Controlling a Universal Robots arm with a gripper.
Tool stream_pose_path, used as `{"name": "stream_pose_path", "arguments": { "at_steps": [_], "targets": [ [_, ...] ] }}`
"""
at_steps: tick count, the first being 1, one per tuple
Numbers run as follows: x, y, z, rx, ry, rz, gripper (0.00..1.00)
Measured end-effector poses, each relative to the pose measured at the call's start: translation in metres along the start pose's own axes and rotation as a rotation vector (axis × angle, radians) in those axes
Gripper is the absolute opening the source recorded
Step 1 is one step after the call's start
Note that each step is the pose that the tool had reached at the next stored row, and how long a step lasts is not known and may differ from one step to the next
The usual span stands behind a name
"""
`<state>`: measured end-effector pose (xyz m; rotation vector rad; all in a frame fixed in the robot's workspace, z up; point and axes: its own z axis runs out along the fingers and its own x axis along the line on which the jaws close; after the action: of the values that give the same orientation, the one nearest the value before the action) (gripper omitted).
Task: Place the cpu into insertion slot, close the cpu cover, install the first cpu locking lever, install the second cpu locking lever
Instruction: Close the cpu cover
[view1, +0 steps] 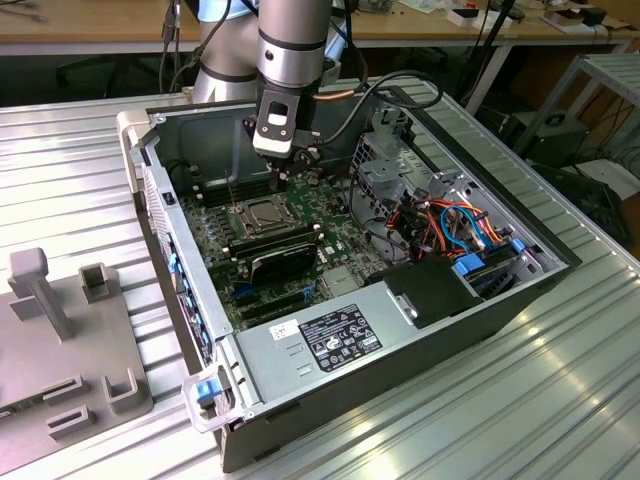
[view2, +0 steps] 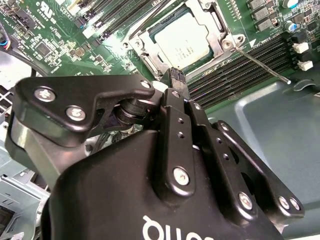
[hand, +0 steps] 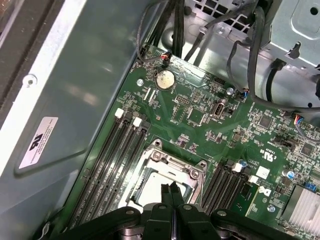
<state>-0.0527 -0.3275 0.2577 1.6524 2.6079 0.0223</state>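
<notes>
The claw (hand: 172, 189), fingers pressed together on nothing, hangs just above the cpu (view2: 187, 40), seated in the insertion slot (view2: 205, 59) beneath the cpu cover (view2: 215, 30).

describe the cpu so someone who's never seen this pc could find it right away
In the open computer case, find the green motherboard. Between its two banks of long black memory slots lies a silvery square frame, the cpu cover. The cpu is the flat, pale grey metal square in that frame's window, smooth where everything around it is ribbed or studded with parts.
</notes>
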Motion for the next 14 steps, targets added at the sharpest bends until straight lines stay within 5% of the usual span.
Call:
{"name": "stream_pose_path", "arguments": {
  "at_steps": [10,14],
  "targets": [
    [-0.0002,0.0005,0.0000,-0.0011,0.0016,-0.021,0.11],
    [-0.0002,0.0004,0.0000,-0.0037,0.0044,-0.089,0.11]
  ]
}}
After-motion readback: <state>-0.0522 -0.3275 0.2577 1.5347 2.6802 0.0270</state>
